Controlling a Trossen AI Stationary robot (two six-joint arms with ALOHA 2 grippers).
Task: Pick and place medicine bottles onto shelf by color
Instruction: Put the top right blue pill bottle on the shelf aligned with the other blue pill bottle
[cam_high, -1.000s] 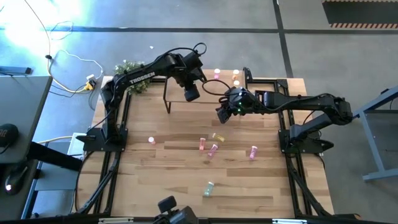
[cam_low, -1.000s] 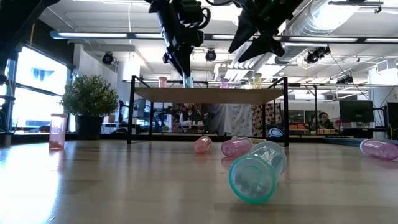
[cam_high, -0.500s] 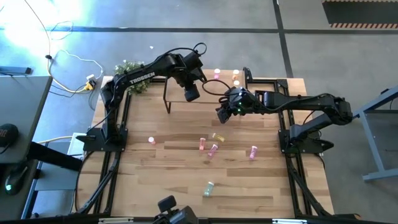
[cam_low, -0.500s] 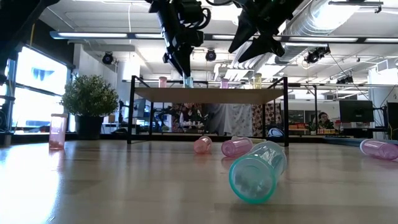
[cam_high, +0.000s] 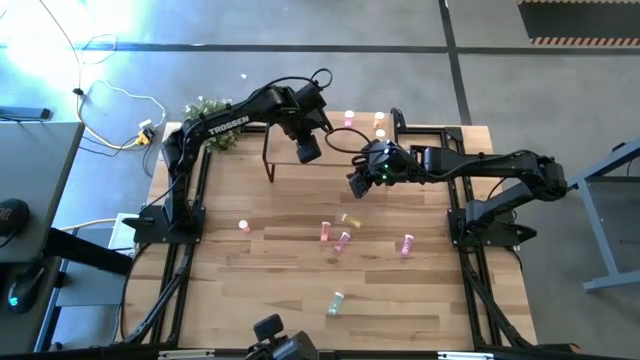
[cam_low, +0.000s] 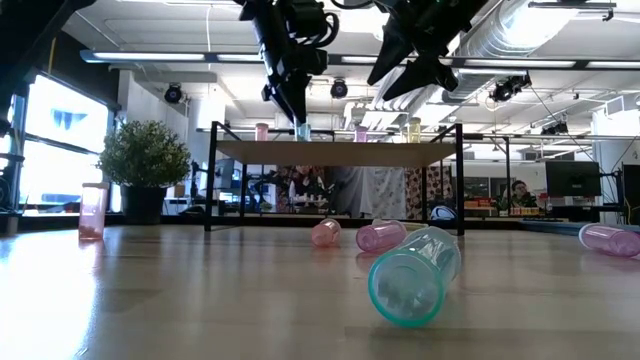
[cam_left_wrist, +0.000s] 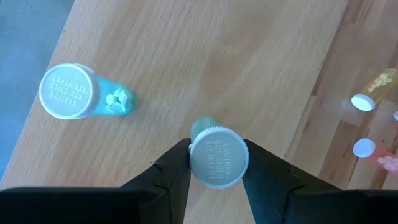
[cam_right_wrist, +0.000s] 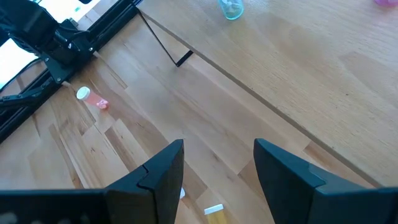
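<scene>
We find the left gripper (cam_left_wrist: 217, 163) clamped on a mint-green bottle (cam_left_wrist: 217, 155) with ribbed white cap, over the smooth pale-wood shelf (cam_left_wrist: 205, 62). The right gripper (cam_right_wrist: 217, 165) hangs open, empty, beside the shelf.

A potted plant (cam_low: 145, 168) stands at the table's (cam_low: 200, 300) far edge, a bright window (cam_low: 55, 140) beside it, ceiling strip lights (cam_low: 160, 57) and ducts (cam_low: 520, 30) above it. Grey concrete floor (cam_high: 500, 70) surrounds the table.

Six bottles (cam_high: 336, 303) on tabletop, one shelf (cam_left_wrist: 205, 68)
</scene>
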